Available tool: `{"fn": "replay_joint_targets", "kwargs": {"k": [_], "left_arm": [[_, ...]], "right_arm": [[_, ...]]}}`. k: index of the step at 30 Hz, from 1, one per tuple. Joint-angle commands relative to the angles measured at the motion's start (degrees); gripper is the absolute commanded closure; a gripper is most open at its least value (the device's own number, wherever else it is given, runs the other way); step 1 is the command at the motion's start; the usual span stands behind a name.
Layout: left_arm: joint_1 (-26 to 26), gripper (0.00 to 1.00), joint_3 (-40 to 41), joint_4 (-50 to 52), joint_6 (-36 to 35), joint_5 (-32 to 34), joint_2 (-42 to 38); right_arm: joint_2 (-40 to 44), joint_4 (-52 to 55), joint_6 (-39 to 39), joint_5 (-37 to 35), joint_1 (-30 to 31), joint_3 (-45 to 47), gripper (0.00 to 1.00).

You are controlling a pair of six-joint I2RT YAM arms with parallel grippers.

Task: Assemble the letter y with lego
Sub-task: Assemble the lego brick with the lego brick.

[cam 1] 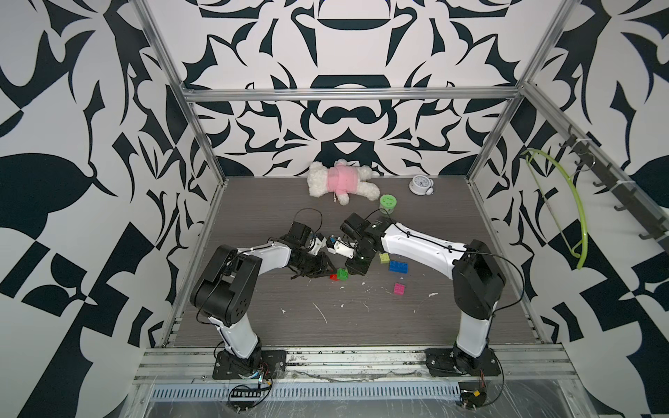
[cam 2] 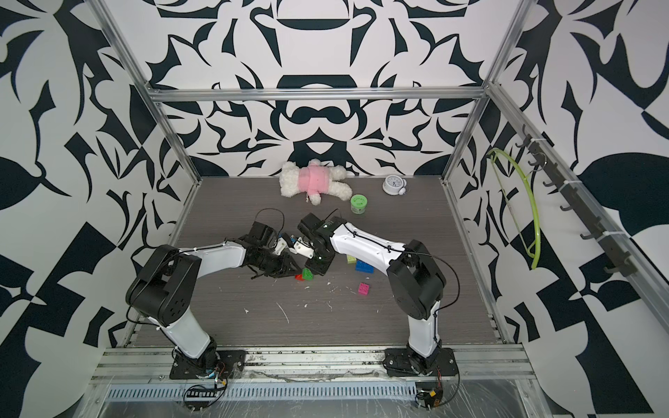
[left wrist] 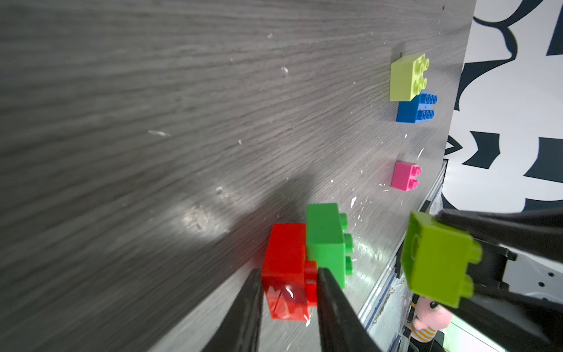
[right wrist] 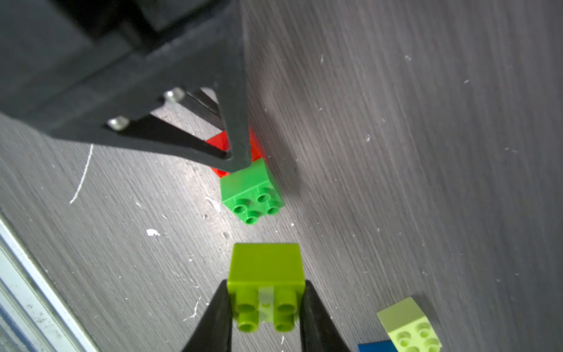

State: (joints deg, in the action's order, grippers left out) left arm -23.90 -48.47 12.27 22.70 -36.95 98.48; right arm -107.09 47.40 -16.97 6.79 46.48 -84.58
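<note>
I brace red brick (left wrist: 285,243), touching green brick (left wrist: 324,237), in my closed left end effector (left wrist: 289,274); right end effector (right wrist: 266,285) clamps lime brick (right wrist: 266,265) just beside green brick, probably for joining.

Walls (cam 1: 72,108): white panels with bold black curling shapes are enclosing the cell on three sides.
Desk (cam 1: 271,202): a grey wood-grain top is lying flat, carrying scattered white flecks (cam 1: 320,313).
Frame (cam 1: 347,95): aluminium bars are running up the corners and across the back.
Hook rail (cam 1: 615,181): it is slanting along the right-hand wall, with a yellow-green hanger (cam 1: 583,231) hanging from it.
Light: it is falling evenly and glinting softly off the desk in the left wrist view.
</note>
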Motion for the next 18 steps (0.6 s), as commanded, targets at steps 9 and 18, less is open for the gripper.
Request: {"fn": "replay_joint_targets", "kwargs": {"k": [9,18], "left_arm": [[3.1,0.66,3.5,-0.7,0.3,-0.7,-0.5],[4.5,0.66,4.4,-0.6,0.3,-1.0,-0.9]], "right_arm": [[-8.8,6.7,6.8,-6.9,-2.4,-7.5,0.84],[-11.5,7.7,7.8,-7.0,-3.9,-10.2,0.7]]}}
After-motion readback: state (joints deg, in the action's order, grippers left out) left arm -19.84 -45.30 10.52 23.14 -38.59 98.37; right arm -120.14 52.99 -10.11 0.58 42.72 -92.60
